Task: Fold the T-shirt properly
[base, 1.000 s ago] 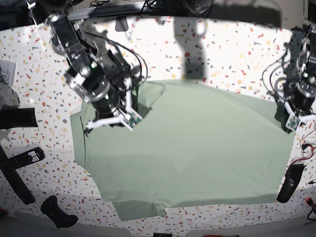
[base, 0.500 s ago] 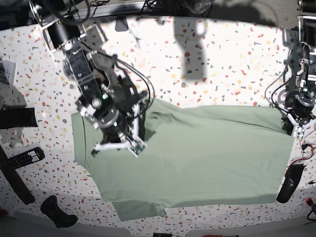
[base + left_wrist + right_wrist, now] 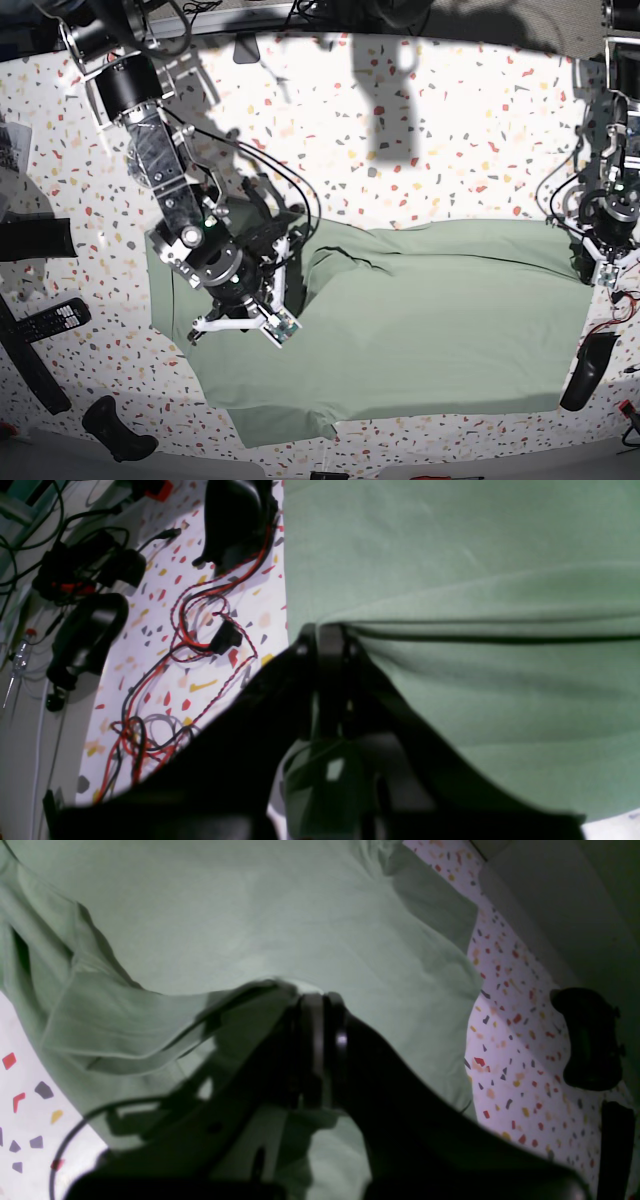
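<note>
Two black grippers pinch the T-shirt (image 3: 420,310): the left gripper (image 3: 325,630) clamps its taut edge, the right gripper (image 3: 315,1000) a bunched fold. Soft, matte, mint-green cloth lies doubled over on the speckled terrazzo table (image 3: 450,130), smooth in the middle, rumpled near the right gripper.

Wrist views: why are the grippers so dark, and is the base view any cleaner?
Left wrist view: the left gripper is a backlit black silhouette against the shirt. Right wrist view: the right gripper is equally dark, shadowing the cloth. Base view: sharp, but glare whitens the far table and the edges bow.
</note>
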`<state>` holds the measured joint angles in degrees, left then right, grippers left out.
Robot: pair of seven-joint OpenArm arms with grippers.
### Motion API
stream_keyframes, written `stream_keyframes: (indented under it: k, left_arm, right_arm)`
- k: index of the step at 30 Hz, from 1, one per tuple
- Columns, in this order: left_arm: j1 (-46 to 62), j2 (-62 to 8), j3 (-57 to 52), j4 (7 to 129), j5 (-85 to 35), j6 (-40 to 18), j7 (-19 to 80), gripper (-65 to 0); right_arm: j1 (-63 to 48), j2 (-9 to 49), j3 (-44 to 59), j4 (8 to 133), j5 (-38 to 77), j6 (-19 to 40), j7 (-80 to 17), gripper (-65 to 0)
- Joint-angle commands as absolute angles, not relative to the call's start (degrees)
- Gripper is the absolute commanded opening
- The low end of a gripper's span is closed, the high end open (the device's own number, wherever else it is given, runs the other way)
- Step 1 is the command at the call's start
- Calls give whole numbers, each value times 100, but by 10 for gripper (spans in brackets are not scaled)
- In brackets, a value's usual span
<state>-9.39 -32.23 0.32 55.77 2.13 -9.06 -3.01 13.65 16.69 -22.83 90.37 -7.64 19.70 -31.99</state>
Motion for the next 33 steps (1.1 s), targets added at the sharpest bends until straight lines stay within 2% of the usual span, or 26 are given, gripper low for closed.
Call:
stream_keyframes:
  k: [1, 11, 16, 21, 33]
  left_arm:
    - [-1063, -3334, -27, 5658, 185, -836, -436, -650]
    - [-1063, -3334, -27, 5658, 185, -836, -432, -650]
    - [-1063, -3334, -27, 5658, 185, -836, -434, -650]
    - [-1063, -3334, -27, 5658, 185, -836, -436, -650]
    - [-1063, -3334, -27, 5658, 187, -836, -436, -650]
  right_arm:
    - [1525, 1684, -2252, 9124, -786, 1975, -3022, -650]
    - [1715, 1684, -2255, 8960, -676, 1977, -2967, -650]
    - [2145, 1684, -2303, 8326, -414, 2259, -2987, -650]
    - [2502, 1682, -2622, 7765, -392, 2279, -3002, -650]
    - [2856, 1378, -2976, 7743, -408, 2272, -3227, -650]
